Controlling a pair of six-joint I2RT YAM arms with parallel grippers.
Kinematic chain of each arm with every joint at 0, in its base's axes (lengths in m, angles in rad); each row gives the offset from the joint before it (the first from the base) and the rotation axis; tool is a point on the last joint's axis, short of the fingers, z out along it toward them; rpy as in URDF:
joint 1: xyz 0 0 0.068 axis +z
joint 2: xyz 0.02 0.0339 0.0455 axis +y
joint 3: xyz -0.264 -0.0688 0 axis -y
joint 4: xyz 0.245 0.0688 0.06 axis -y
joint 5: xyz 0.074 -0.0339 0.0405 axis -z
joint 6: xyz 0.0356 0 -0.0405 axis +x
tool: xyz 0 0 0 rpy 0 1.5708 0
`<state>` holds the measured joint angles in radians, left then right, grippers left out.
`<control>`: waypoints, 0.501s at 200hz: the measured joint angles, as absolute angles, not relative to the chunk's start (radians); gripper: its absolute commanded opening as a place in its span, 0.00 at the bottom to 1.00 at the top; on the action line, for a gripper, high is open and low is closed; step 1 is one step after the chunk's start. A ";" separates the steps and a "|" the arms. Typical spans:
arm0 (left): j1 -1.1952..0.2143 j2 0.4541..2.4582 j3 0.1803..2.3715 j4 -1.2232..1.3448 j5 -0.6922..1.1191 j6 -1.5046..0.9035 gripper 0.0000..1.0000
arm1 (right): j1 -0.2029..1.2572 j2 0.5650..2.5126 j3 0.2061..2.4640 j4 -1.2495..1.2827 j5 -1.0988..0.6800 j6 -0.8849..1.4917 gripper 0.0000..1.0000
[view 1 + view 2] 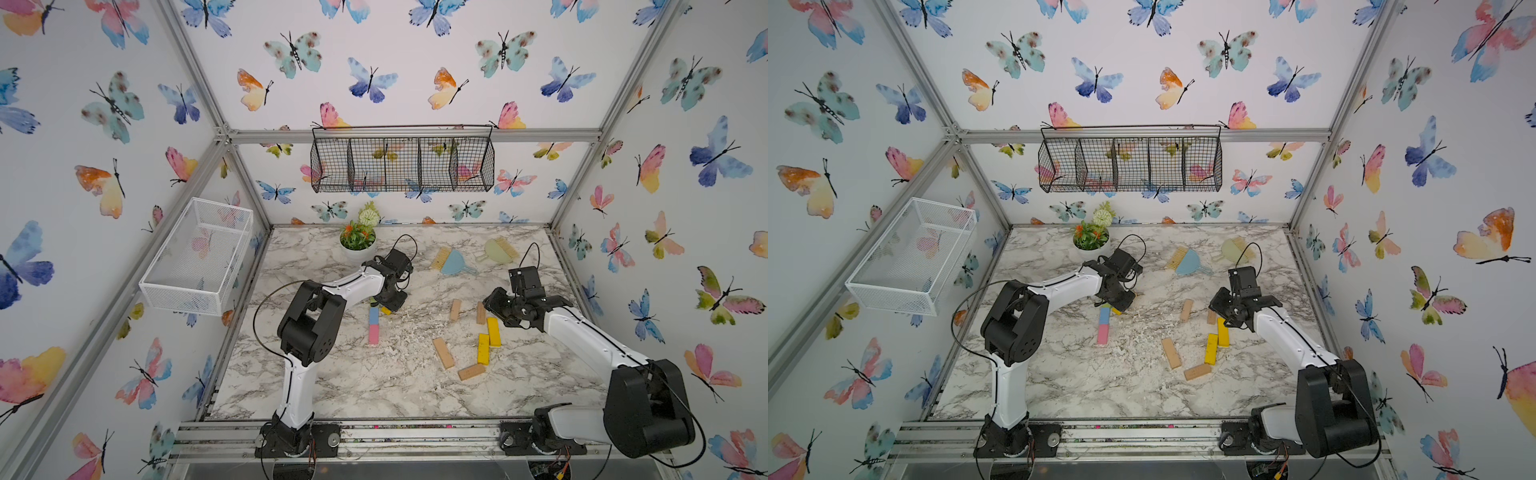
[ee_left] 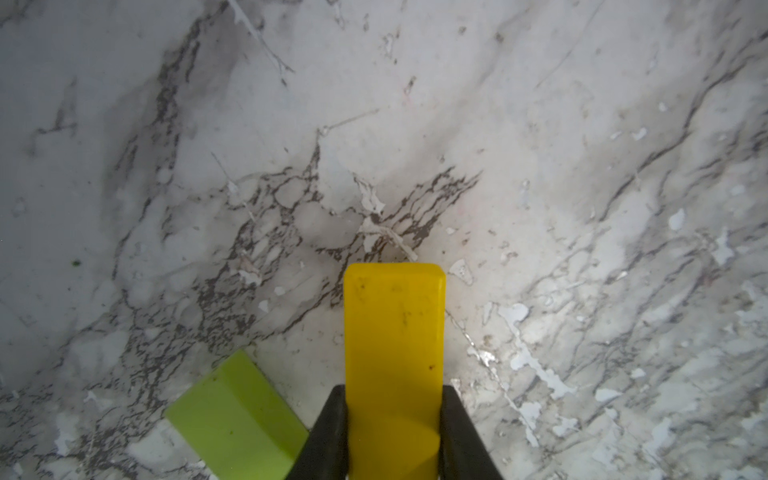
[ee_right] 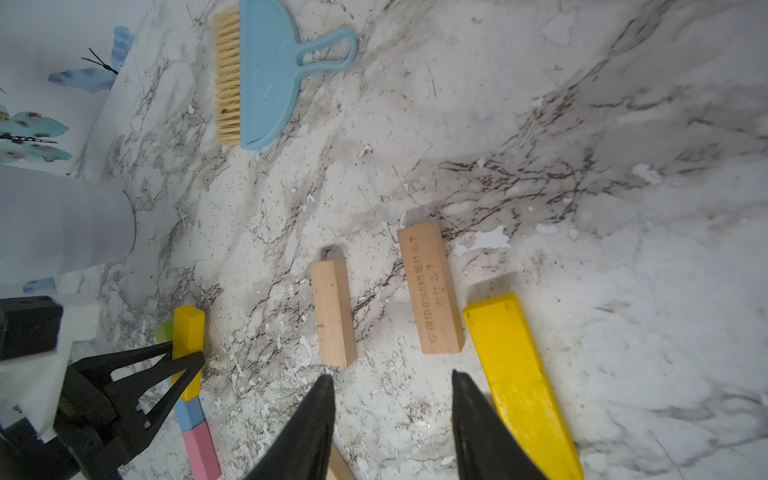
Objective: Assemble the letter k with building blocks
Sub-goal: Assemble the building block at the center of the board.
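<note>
My left gripper [image 2: 394, 390] is shut on a long yellow block [image 2: 394, 332], holding it low over the marble table. A lime-green block [image 2: 237, 415] lies right beside it. In a top view this gripper [image 1: 388, 305] sits at the far end of a light-blue block [image 1: 374, 316] and a pink block [image 1: 373, 334] laid end to end. My right gripper [image 3: 391, 374] is open and holds nothing. Two tan blocks [image 3: 332, 311] [image 3: 432, 286] lie just ahead of it, and a yellow block [image 3: 519, 374] lies beside one finger. Two more tan blocks [image 1: 443, 352] [image 1: 471, 371] and another yellow block [image 1: 483, 348] lie nearer the front.
A blue hand brush [image 1: 453, 262] and a green one [image 1: 498, 250] lie at the back of the table. A potted plant [image 1: 358, 245] stands behind the left arm. A white mesh basket [image 1: 199, 253] hangs on the left wall and a black wire basket [image 1: 401, 162] on the back wall.
</note>
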<state>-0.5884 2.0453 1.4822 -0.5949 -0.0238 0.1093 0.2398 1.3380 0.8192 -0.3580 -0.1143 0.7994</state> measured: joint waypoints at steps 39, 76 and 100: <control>-0.578 2.046 1.482 -0.595 -0.022 0.110 0.31 | 0.240 1.338 0.819 -0.358 -0.116 0.799 0.48; -0.577 2.054 1.482 -0.595 -0.017 0.109 0.31 | 0.240 1.338 0.819 -0.358 -0.119 0.799 0.48; -0.577 2.061 1.482 -0.595 -0.017 0.109 0.31 | 0.240 1.338 0.819 -0.358 -0.121 0.799 0.48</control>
